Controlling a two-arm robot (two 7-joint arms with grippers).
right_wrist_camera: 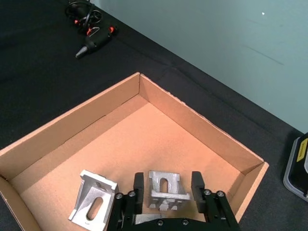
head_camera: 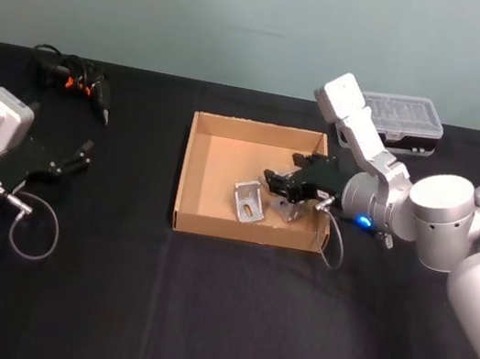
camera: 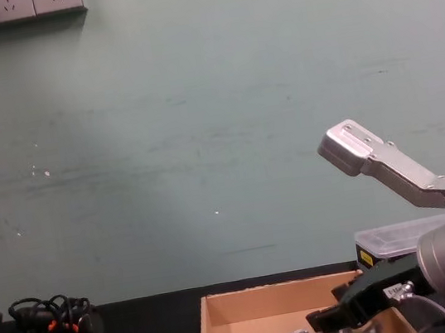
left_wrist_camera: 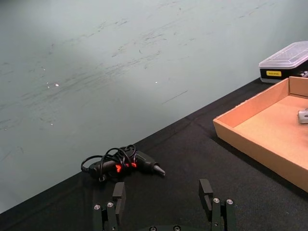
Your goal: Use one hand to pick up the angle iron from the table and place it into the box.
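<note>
The right gripper [right_wrist_camera: 167, 185] is nearest in the right wrist view, its black fingers [right_wrist_camera: 138, 183] standing either side of an angle iron [right_wrist_camera: 164, 190]. It sits low inside the box [head_camera: 195, 172], near the right wall, and the fingers look parted with the iron between them; whether the pads touch the metal I cannot tell. Just beside it, toward the box's middle, a second angle iron [right_wrist_camera: 93, 203] lies on the cardboard floor with its slotted face up. So the task's piece is in the box, close to or on the floor.

The risk from here, as I judge it: if the fingers open too little before the arm lifts, a pad may catch the iron's edge and drag it back up or tip it. A sideways pull-out could knock the second iron or push the low right wall, sliding the light box on the table [head_camera: 196, 321]. A straight rise looks safest.

The left gripper [head_camera: 71, 161] is parked at the table's left, fingers spread wide and holding nothing.

Farther back, a corded black tool with orange marks [head_camera: 76, 81] lies at the left rear, well apart from the box. A small black case with a clear lid [head_camera: 404, 120] stands behind the right arm, near the wall; neither blocks a straight lift.
</note>
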